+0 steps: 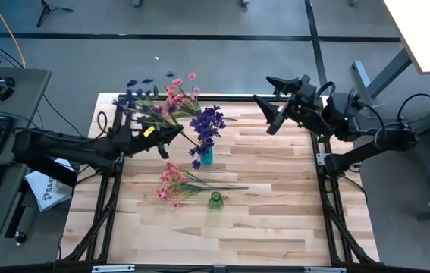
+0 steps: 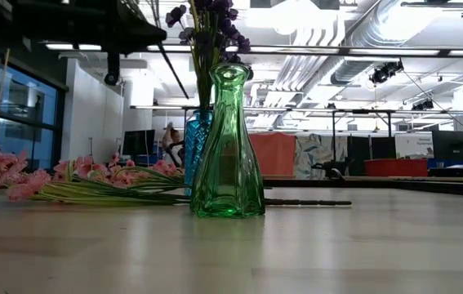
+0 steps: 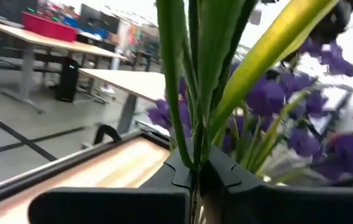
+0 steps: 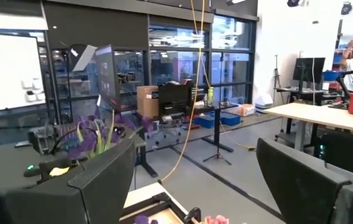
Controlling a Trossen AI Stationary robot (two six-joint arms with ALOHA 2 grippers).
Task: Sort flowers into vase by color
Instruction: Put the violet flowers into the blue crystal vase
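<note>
The left gripper (image 1: pixel 175 130) pinches a purple sprig (image 1: pixel 142 102) just beside the blue vase (image 1: pixel 206 157), stem pointing toward the vase and blossoms away from it. The right gripper (image 1: pixel 269 112), fingers spread, waits well apart from the vase.

The near half of the wooden table (image 1: pixel 275 227) lies bare, so a gripper could sweep in there from either front corner. Mid-table is crowded: the green vase (image 1: pixel 215 199) stands just beside the pink sprigs (image 1: pixel 175 184) lying flat, their stems running right past it. Behind them the blue vase (image 1: pixel 206 157) with purple blossoms (image 1: pixel 207 125) blocks the centre. The left gripper (image 1: pixel 177 130) and loose flowers (image 1: pixel 161 95) fill the far-left corner. The right gripper (image 1: pixel 271 114) hangs over the far-right edge; the table's right side is open.
</note>
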